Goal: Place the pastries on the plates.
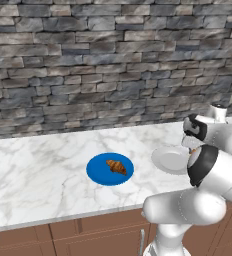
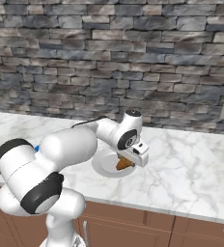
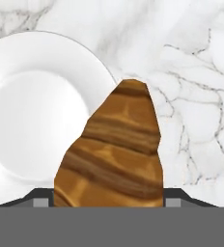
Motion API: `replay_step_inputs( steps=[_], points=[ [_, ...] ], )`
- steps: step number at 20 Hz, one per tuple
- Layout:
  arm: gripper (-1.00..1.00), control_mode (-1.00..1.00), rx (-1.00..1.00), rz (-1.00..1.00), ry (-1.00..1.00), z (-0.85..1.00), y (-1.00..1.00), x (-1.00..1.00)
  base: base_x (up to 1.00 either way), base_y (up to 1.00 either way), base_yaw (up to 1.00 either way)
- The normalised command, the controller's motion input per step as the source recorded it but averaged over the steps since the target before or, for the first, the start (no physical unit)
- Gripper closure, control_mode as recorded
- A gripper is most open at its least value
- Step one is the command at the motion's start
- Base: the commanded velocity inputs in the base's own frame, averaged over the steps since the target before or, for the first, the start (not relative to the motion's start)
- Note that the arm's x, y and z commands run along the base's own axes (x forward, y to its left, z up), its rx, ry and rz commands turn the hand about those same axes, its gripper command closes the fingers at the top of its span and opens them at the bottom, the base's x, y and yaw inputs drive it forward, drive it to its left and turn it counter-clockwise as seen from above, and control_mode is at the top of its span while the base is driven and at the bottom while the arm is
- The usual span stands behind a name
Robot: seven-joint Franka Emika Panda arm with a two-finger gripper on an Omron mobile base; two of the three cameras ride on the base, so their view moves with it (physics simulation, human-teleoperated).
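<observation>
The pincer [image 2: 127, 164] is gripping a golden-brown croissant [image 3: 111, 154] between its closed-in fingers, holding it just above the white plate [image 1: 169, 161], over that plate's near edge. The white plate is sitting on the marble desk [image 1: 33, 175]. Beside the white plate, to its left in the left base view, a blue plate [image 1: 99, 172] is carrying another croissant [image 1: 116, 166] near its middle.
</observation>
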Motion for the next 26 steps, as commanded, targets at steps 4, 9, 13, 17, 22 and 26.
replay_step_inputs(
  steps=[4, 9, 13, 17, 22, 26],
  points=[
    [1.00, -1.00, 0.01, 0.00, 0.20, 0.30, 0.49, 0.55, 0.00, 0.00, 0.00],
    [1.00, -1.00, 0.00, 0.00, 0.19, -0.14, 0.42, 0.11, 0.00, 0.00, 0.00],
    [1.00, -1.00, 0.00, 0.00, 0.00, -0.33, 0.03, 0.00, 0.00, 0.00, 0.00],
    [1.00, -1.00, 0.00, 0.00, -0.03, -0.54, 0.00, 0.00, 0.00, 0.00, 0.00],
    [1.00, -1.00, 0.00, 0.00, 0.00, -0.39, 0.07, 0.00, 0.00, 0.00, 0.00],
    [-1.00, -1.00, 0.00, 0.00, 0.00, -0.19, 0.10, 0.00, 0.00, 0.00, 0.00]
  ],
)
